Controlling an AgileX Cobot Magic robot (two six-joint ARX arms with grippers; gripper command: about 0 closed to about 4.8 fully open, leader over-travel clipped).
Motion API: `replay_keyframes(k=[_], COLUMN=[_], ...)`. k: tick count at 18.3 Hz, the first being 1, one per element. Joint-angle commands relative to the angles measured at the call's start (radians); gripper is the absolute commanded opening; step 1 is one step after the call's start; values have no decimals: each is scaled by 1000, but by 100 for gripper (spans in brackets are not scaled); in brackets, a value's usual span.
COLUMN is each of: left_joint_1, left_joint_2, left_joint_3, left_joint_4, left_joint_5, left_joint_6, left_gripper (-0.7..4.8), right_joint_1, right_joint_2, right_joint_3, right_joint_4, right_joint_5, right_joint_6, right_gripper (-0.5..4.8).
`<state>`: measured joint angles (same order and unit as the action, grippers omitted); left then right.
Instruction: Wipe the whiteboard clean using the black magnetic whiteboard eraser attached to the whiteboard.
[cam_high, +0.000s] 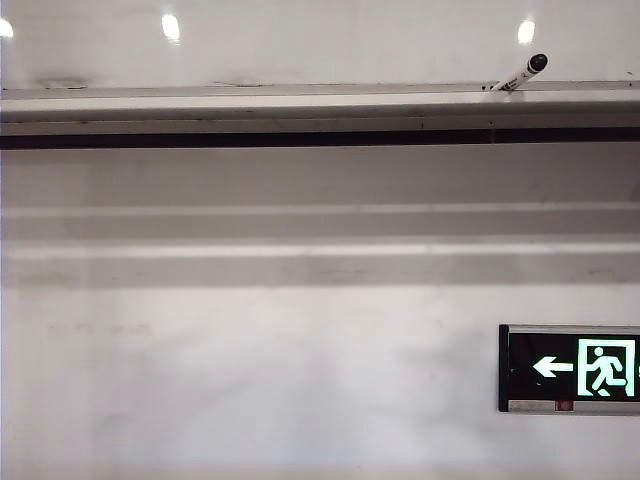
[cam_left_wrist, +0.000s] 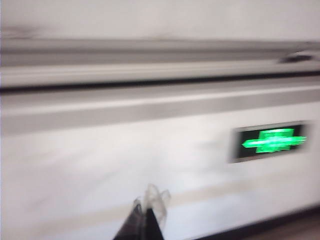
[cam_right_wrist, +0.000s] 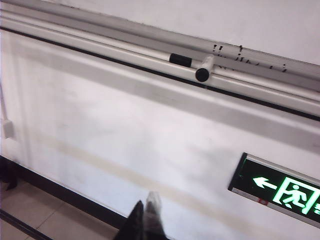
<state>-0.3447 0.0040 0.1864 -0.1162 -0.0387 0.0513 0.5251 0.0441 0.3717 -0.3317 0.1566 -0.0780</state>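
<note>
both the left gripper (cam_left_wrist: 148, 210) and right gripper (cam_right_wrist: 146, 214) are closed and empty, low before the wall; the whiteboard (cam_high: 320, 40) sits above its ledge (cam_high: 300, 100), no eraser visible; it's probably light and stiff, best pinched by its sides

The whiteboard (cam_high: 300, 40) sits up top, its ledge (cam_high: 300, 105) running along underneath. A marker (cam_high: 520, 74) lies on the ledge toward the right. The exit sign (cam_high: 570, 368) is on the wall (cam_high: 250, 380) below, lower right.
</note>
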Motion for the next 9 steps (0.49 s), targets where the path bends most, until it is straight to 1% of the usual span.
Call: replay_keyframes(k=[1,3,6,7,9], left_joint_1=[97,151,183,183,194], left_joint_2=[-1,-1,-1,-1,-1], left_joint_3=[-47,-91,-166,-179,-179], left_joint_4=[17,80,211,218,187], left_joint_5=[-3,-2,-7,-10,-22], left_joint_6=[0,0,1,2,3], left_gripper=[-6,-6,-6,-6,-6], right_joint_1=[1,1,1,1,1], right_joint_2=[-1,-1,-1,-1,-1], right_joint_3=[2,2,2,2,2], right_joint_4=[13,13,13,13,13], right_joint_5=[2,2,2,2,2], right_joint_6=[3,3,3,3,3], right_gripper=[-4,-4,-4,-4,-4])
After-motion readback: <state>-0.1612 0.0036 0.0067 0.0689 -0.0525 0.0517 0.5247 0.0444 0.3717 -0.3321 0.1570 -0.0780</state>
